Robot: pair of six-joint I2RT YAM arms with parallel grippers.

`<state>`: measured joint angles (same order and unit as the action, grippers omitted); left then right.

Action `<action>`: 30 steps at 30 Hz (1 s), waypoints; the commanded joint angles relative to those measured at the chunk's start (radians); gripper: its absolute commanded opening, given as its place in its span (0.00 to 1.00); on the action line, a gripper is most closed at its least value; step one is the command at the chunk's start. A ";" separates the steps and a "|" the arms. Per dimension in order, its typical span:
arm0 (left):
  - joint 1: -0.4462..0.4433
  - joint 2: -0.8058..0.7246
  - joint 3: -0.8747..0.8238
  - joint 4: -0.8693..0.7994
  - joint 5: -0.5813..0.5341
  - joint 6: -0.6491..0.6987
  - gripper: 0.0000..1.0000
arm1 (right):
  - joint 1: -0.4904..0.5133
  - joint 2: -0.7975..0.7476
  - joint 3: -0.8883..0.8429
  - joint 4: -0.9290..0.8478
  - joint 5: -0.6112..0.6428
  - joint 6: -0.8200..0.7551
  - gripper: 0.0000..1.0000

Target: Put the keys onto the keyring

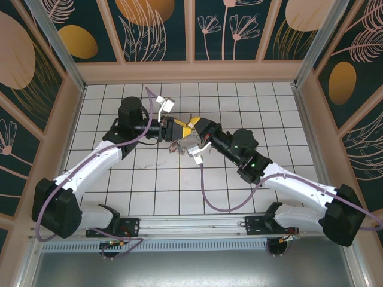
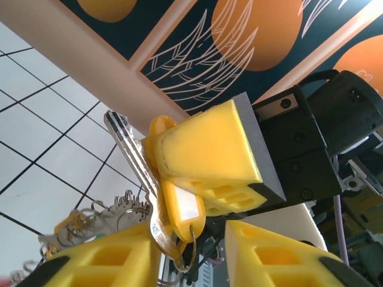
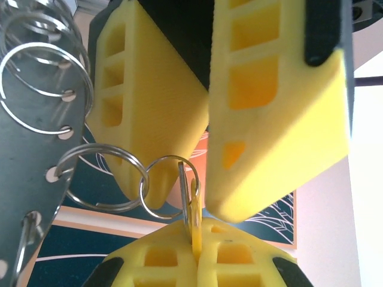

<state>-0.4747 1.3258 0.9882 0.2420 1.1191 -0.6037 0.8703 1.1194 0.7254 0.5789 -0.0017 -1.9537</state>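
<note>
- Hanging in mid-air over the middle of the table (image 1: pixel 149 179), the keyring (image 3: pixel 30 137) shows as a flat grey plate. It has holes along its edge, several of them carrying wire loops, and it dangles just below where the two arms meet.
- One yellow key (image 2: pixel 179 206), its silver blade pointing up and away, has a small ring (image 3: pixel 170 185) through its head.
- That small ring overlaps a larger ring (image 3: pixel 102 179), which runs through a hole in the plate. Whether the two are truly linked I cannot tell.
- The right arm's fingers (image 3: pixel 149 254) are closed tight on the yellow key, holding it clear of the table.
- The left arm's fingers (image 2: pixel 102 263) stand part open, one on either side of the small ring with a gap showing. They don't look to be pinching it.
- Low in the left wrist view, among the wire loops, there is a hint of orange and red. These may be other keys, but they are too blurred to count.
- My read is that this key is at the threading step and not clearly on. How many keys already hang from the plate I cannot say.
</note>
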 commanded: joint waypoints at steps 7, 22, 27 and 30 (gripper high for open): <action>0.003 0.031 0.034 0.100 0.066 -0.071 0.32 | 0.016 -0.014 0.042 0.064 -0.024 0.024 0.00; 0.014 0.042 0.058 0.100 0.103 -0.079 0.25 | 0.025 -0.038 0.038 0.022 -0.003 0.033 0.00; 0.024 0.041 0.077 0.054 0.102 -0.036 0.24 | 0.027 -0.039 0.032 0.015 -0.006 0.044 0.00; 0.024 0.045 0.094 0.025 0.107 -0.002 0.14 | 0.030 -0.033 0.030 0.014 -0.004 0.049 0.00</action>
<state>-0.4576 1.3689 1.0283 0.2684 1.1995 -0.6647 0.8898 1.1103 0.7265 0.5720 0.0002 -1.9347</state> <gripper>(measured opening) 0.168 0.050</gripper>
